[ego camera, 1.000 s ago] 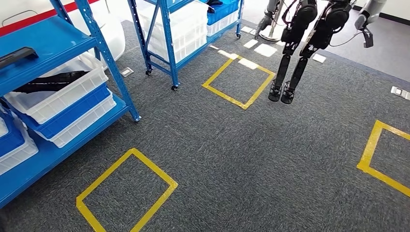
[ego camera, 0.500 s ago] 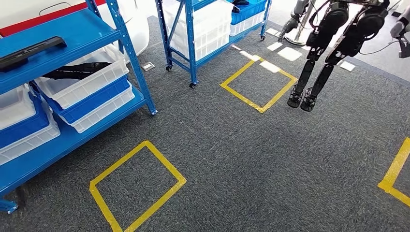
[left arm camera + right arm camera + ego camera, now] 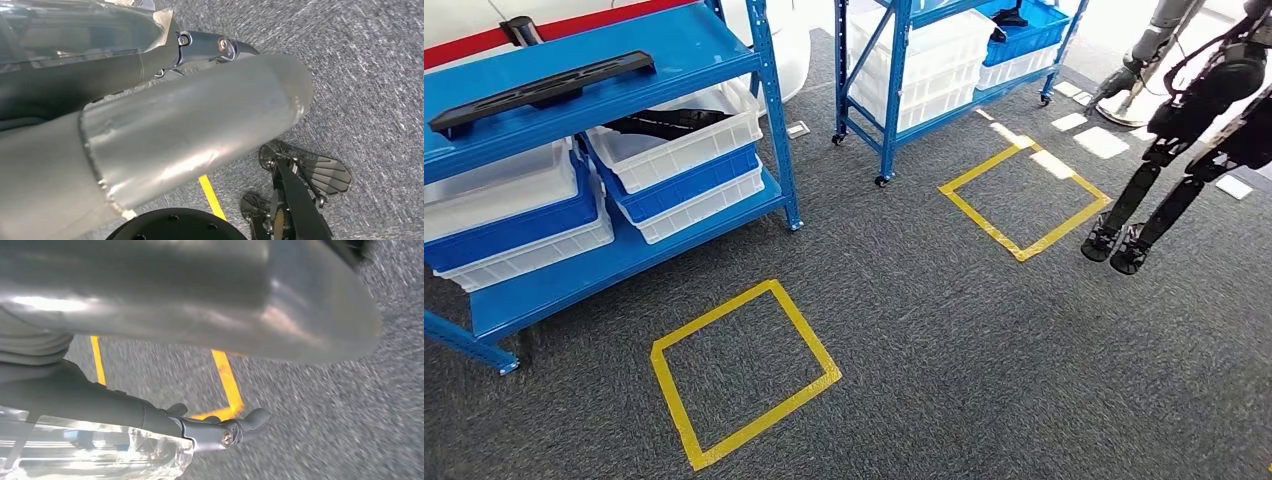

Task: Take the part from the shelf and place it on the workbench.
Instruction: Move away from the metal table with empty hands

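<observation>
Your left hand [image 3: 200,50] shows a thick silver-grey thumb [image 3: 190,140], dark fingers [image 3: 75,85] and a screw [image 3: 222,44]; your right hand [image 3: 190,425] looks alike.

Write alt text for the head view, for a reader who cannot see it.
A blue metal shelf holds a long black part on its top level and stacked white and blue bins below. On the grey carpet before it lies a yellow tape square. Farther off stand a second blue shelf and the dark legs of another robot.
</observation>
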